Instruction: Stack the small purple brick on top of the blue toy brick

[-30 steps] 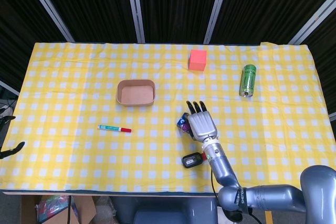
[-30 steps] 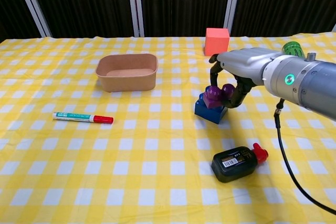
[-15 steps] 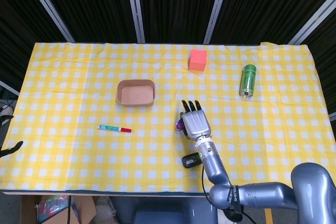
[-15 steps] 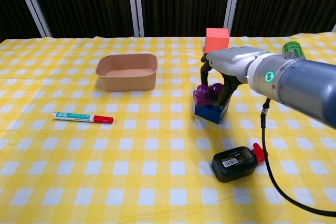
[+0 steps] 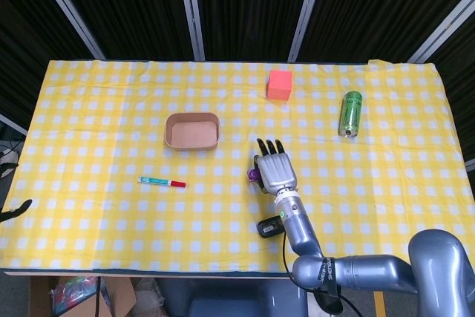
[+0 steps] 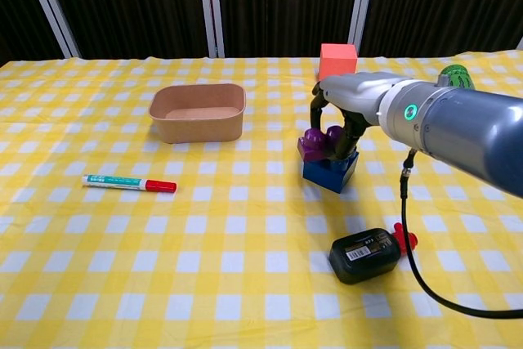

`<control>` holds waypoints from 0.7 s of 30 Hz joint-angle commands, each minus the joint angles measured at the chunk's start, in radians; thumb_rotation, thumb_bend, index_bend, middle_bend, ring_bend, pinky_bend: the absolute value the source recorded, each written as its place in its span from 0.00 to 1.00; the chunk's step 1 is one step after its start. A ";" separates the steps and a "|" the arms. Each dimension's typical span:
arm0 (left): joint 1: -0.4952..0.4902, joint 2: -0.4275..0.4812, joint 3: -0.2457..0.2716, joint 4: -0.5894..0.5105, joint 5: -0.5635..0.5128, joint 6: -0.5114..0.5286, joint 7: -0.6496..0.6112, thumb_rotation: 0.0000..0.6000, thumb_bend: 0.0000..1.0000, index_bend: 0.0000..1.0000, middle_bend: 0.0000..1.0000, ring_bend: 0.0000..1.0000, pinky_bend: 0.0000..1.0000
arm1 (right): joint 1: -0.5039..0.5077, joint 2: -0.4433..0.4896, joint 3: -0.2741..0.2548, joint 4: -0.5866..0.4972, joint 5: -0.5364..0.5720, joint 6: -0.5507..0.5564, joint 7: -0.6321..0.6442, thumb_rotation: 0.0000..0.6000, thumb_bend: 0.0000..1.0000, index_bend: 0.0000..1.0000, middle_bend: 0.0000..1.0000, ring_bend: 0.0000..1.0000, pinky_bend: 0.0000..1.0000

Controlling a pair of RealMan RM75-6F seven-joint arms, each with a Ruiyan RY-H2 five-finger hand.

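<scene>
My right hand arches over the blue toy brick mid-table, fingers pinching the small purple brick, a glossy, round-studded piece sitting tilted on the blue one's left top edge.

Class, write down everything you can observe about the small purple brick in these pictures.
The small purple brick is glossy plastic with rounded studs on top. It sits tilted over the left upper edge of the blue toy brick, overhanging it, not seated flat. The right hand holds it from above, fingers curled around it. In the head view only a purple sliver shows beside the hand.
</scene>
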 commanded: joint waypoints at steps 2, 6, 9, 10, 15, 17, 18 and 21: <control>0.001 0.001 0.000 0.001 -0.001 0.000 -0.001 1.00 0.21 0.26 0.09 0.00 0.05 | -0.002 0.005 -0.001 -0.009 -0.004 0.006 0.004 1.00 0.50 0.58 0.00 0.00 0.00; 0.002 0.002 -0.001 -0.001 -0.003 0.002 -0.001 1.00 0.21 0.26 0.09 0.00 0.05 | -0.005 0.011 -0.006 -0.011 -0.006 0.006 0.008 1.00 0.50 0.58 0.00 0.00 0.00; 0.003 0.001 0.000 -0.003 -0.001 0.006 0.010 1.00 0.21 0.26 0.09 0.00 0.05 | -0.019 0.025 -0.023 -0.010 -0.019 0.002 0.020 1.00 0.50 0.58 0.00 0.00 0.00; 0.003 0.000 0.001 -0.004 -0.001 0.007 0.015 1.00 0.21 0.26 0.09 0.00 0.05 | -0.023 0.028 -0.026 -0.010 -0.026 0.001 0.026 1.00 0.50 0.58 0.00 0.00 0.00; 0.001 -0.003 0.004 -0.015 0.004 0.010 0.035 1.00 0.21 0.26 0.09 0.00 0.05 | -0.029 0.036 -0.033 -0.004 -0.029 -0.003 0.033 1.00 0.50 0.58 0.00 0.00 0.00; 0.003 -0.003 0.004 -0.019 0.004 0.014 0.041 1.00 0.21 0.26 0.09 0.00 0.05 | -0.029 0.036 -0.032 0.002 -0.026 -0.008 0.035 1.00 0.50 0.58 0.00 0.00 0.00; 0.003 -0.003 0.004 -0.019 0.004 0.015 0.042 1.00 0.21 0.26 0.09 0.00 0.05 | -0.029 0.035 -0.032 0.003 -0.026 -0.010 0.037 1.00 0.50 0.58 0.00 0.00 0.00; 0.003 -0.003 0.002 -0.018 -0.001 0.014 0.043 1.00 0.21 0.26 0.09 0.00 0.05 | -0.028 0.027 -0.031 0.014 -0.021 -0.010 0.039 1.00 0.50 0.58 0.00 0.00 0.00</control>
